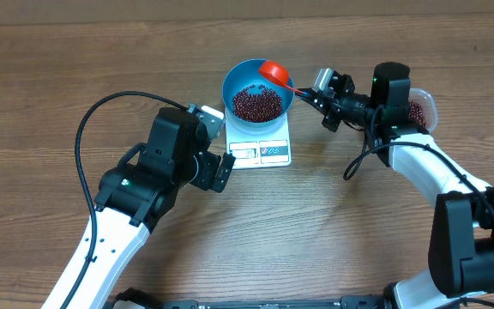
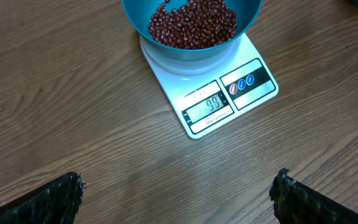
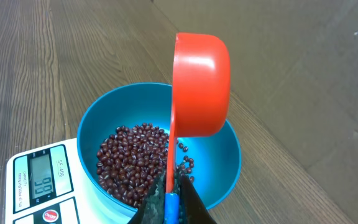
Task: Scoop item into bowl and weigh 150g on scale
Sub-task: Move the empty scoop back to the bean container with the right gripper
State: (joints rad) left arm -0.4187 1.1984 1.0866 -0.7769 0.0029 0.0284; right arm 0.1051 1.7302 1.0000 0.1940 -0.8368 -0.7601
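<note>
Tool: red scoop (image 1: 274, 70), its handle clamped in the closed right gripper (image 1: 317, 93). The cup is tipped on edge above the far-right rim of the blue bowl (image 1: 228, 93), and the long axis runs from that rim rightward to the gripper. Contents: beans (image 1: 257, 104) heaped inside the bowl, with further stock in the clear tub (image 1: 422, 105) at far right, partly beneath the right arm. Base: white scale (image 1: 262, 153) under the bowl, display edge toward the robot, showing two digits, judged short of target. Idle arm: left gripper (image 2: 176, 202), spread wide and holding nothing, near the scale's near-left corner but apart from it. Next move, judged: the right arm, the nearer one, carries the scoop right to the tub across open table, lifting clear of the bowl rim.
</note>
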